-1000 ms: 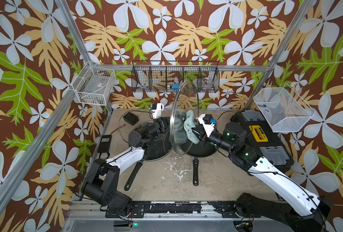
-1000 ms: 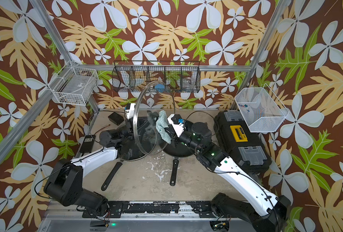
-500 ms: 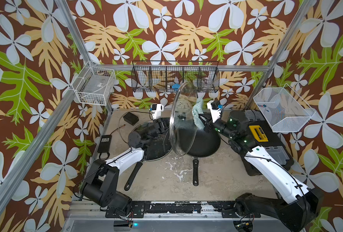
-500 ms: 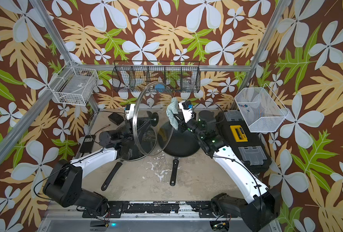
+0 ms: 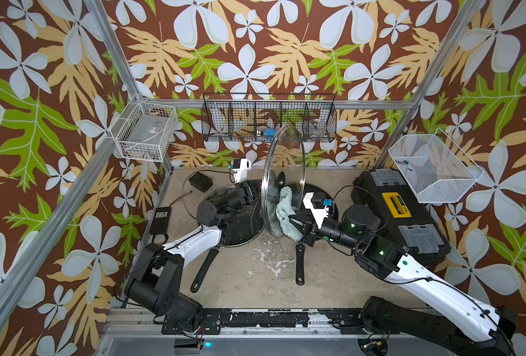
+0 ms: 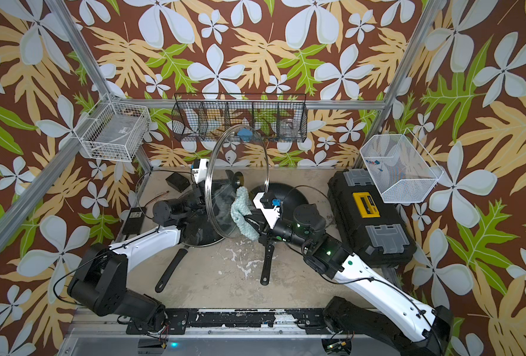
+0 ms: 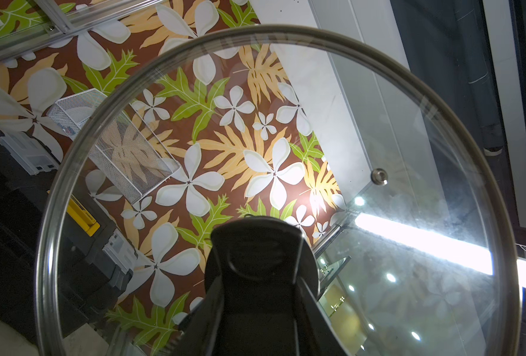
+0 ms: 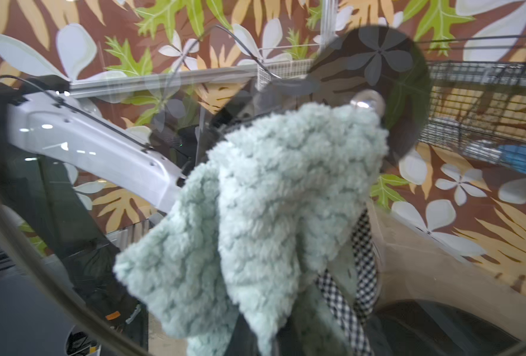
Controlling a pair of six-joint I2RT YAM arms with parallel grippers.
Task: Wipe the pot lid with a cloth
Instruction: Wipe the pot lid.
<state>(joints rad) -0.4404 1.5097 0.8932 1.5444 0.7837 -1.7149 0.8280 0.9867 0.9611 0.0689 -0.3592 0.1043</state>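
the left gripper (image 7: 257, 277) is clenched on the black knob (image 7: 255, 243) of the round clear metal-rimmed glass pot lid (image 5: 283, 160) (image 6: 237, 160), holding it upright above two black frying pans (image 5: 240, 229) near the tabletop's back edge. the right gripper (image 5: 297, 221) pinches the pale teal nubby cloth (image 5: 286, 212) (image 8: 271, 200) against the lid's lower inner face. bare tabletop (image 5: 255, 277) lies open toward the front edge; a black toolbox (image 5: 400, 215) crowds the right edge.

The pot lid (image 5: 285, 160), clear glass with a metal rim, is held on edge, near upright, its black knob clamped between the jaws of the left gripper (image 5: 252, 192). The cloth (image 5: 286, 215), pale teal and nubby, is pinched bunched in the jaws of the right gripper (image 5: 295, 220) and pressed against the lid's knobless face.
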